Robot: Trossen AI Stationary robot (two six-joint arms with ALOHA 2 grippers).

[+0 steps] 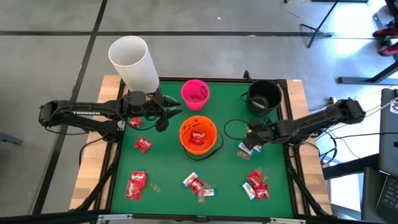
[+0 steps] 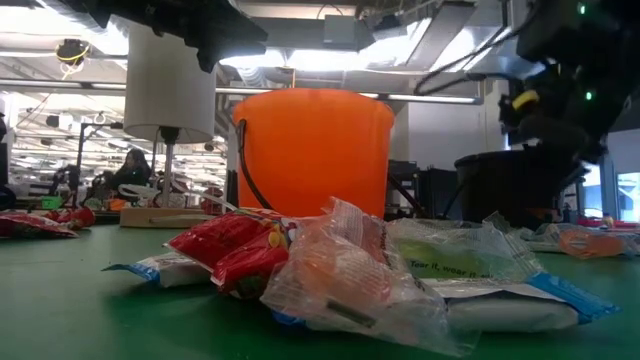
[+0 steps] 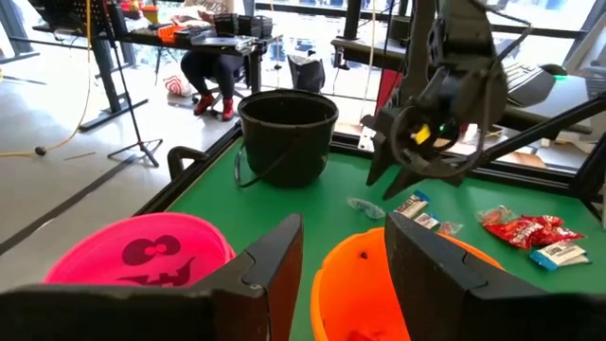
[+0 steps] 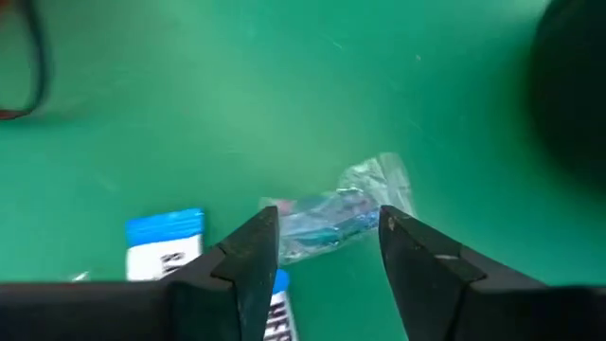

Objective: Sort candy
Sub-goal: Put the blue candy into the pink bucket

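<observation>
Right gripper [image 4: 322, 248] hovers w/ jaws spread over a clear-wrapped candy [image 4: 341, 216] on the worktop, right of the orange bucket [image 1: 198, 135]. Prob light, crinkly, slippery, so pinch the middle. Left gripper [image 3: 341, 260] waits by the pink bucket [image 3: 133, 256], jaws apart, empty.

Table [image 1: 168, 186], seen from above: three buckets across the far half. One bucket [image 1: 195, 93] sits left of centre at the back, a second bucket [image 1: 263, 96] to its right near the back edge, and a third bucket [image 1: 198, 135] in the middle, in front of both. White cylinder [image 1: 133, 62] stands at the back left corner. Candy [image 1: 198, 185] lies in scattered clusters along the near half and left side. Left gripper [image 1: 176, 112] hangs just left of the middle bucket. Right gripper [image 1: 244, 147] hangs over a wrapped sweet [image 4: 336, 216] right of it.
</observation>
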